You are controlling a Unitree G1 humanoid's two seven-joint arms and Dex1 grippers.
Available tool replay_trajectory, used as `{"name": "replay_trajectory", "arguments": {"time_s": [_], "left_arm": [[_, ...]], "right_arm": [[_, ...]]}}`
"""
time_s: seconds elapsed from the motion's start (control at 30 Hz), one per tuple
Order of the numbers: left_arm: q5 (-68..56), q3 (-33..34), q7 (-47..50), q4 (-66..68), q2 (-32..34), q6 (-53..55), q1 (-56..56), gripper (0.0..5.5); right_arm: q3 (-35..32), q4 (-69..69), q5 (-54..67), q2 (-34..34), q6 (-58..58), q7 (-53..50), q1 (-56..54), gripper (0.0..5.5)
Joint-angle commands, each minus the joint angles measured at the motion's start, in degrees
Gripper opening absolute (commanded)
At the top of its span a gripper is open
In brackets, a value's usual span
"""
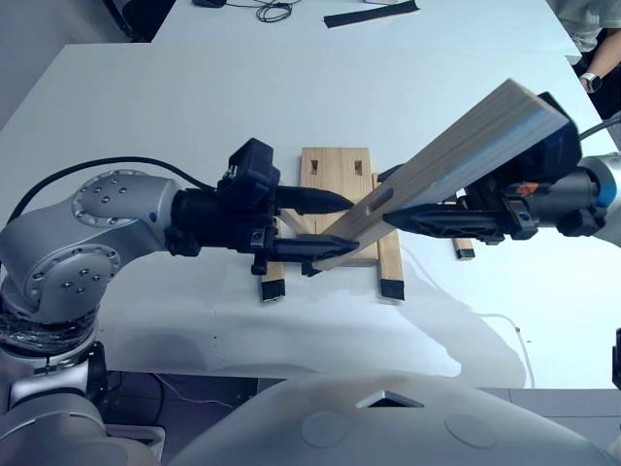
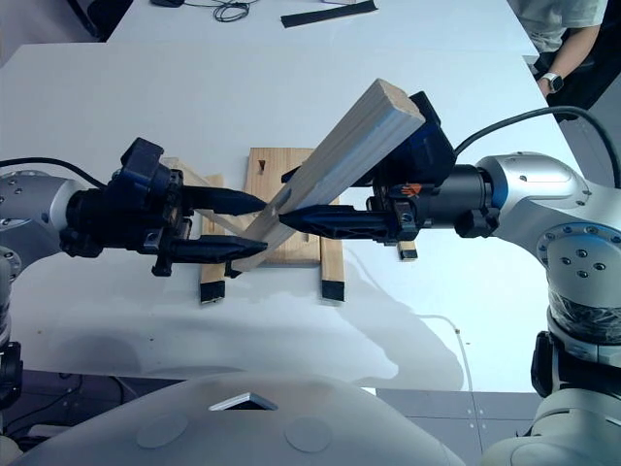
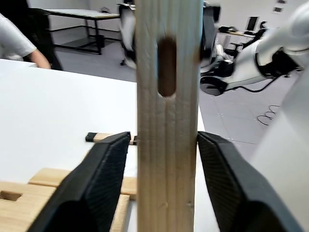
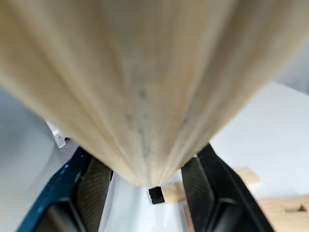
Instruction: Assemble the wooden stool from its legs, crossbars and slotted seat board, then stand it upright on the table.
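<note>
The right jaws clamp a long pale wooden board (image 1: 456, 146) with an oblong slot (image 1: 381, 199), holding it tilted between them. Below the jaws, pale wooden stool parts with black-tipped legs (image 1: 335, 170) lie on the white surface (image 1: 146, 97).

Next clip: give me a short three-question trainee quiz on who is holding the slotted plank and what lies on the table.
1. True or false: the plank lies flat on the table.
2. What holds the plank? A: left gripper alone. B: right gripper alone. C: both grippers.
3. Fill in: the legs lying on the table have ___ end caps.
Key: 1 false, it is held tilted in the air; 2 B; 3 black.
</note>
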Motion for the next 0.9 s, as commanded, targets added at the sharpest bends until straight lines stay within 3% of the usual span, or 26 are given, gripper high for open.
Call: {"name": "replay_trajectory", "arguments": {"time_s": [0.03,0.13,0.27,0.37,0.47,0.67,0.9], "left_arm": [[2.8,-0.2,-1.8,0.6,1.8,-0.7,1.1,3.25],[3.0,0.4,-4.4,0.0,2.3,-1.5,3.0,3.60],[5.1,1.1,-6.7,-1.6,3.8,-2.7,6.9,3.60],[7.9,2.1,-9.0,-2.6,5.5,-4.7,11.0,3.60],[12.4,1.5,-10.9,-2.8,6.7,-7.7,14.4,3.60],[24.3,-2.8,-15.3,1.0,8.5,-15.2,18.7,3.60],[32.1,-5.8,-18.7,7.5,8.8,-20.6,18.6,3.60]], "right_arm": [[-1.2,-1.1,0.3,-1.0,0.5,0.4,0.1,2.04],[-2.3,-1.3,-0.3,-2.1,0.3,1.2,0.8,2.04],[-7.7,-2.0,-2.5,-7.0,-0.1,5.3,5.4,2.04],[-10.8,-1.1,-9.5,-11.1,-2.3,9.9,10.3,2.04],[-9.3,0.5,-21.8,-12.1,-9.9,12.8,14.1,2.04],[-2.1,5.1,-37.2,-6.4,-22.5,12.2,15.8,2.04],[2.4,8.0,-43.8,1.0,-29.1,9.0,14.8,2.04]]}}
